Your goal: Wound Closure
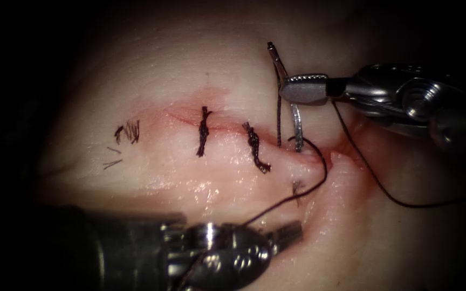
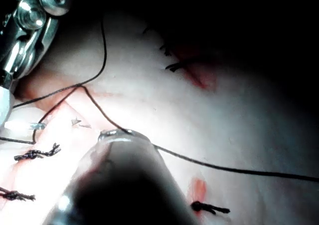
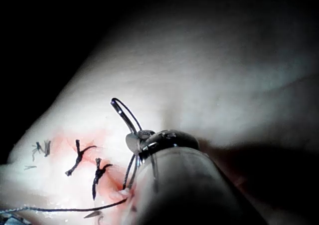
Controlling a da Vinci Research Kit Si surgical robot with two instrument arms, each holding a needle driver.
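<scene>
The right arm's tool (image 1: 297, 89) is reaching in from three o'clock in the endoscope view, and its jaws are clamping the needle (image 1: 296, 121) a little above the middle of its curve. The needle is standing nearly upright: its eye end is sticking out above the jaws toward twelve o'clock, and its lower end is meeting the tissue (image 1: 152, 70) at the right end of the cut (image 1: 330, 153), though how deep the point is sitting cannot be made out. The thread (image 1: 319, 183) is looping from that spot toward five o'clock and running down to the left arm's tool (image 1: 287, 233), which is lying at six o'clock below the cut; whether its jaws are closed on the thread cannot be told. Another run of thread is trailing off toward four o'clock. Two finished stitches (image 1: 203, 132) are crossing the cut to the left of the needle.

The right wrist view is showing the needle's (image 3: 127, 117) looped eye end rising clear of the jaws, and the stitches (image 3: 77, 157). The left wrist view is showing the thread (image 2: 219, 167) draping over its own tool's tip (image 2: 119, 135), with the right arm's tool (image 2: 27, 30) beyond.
</scene>
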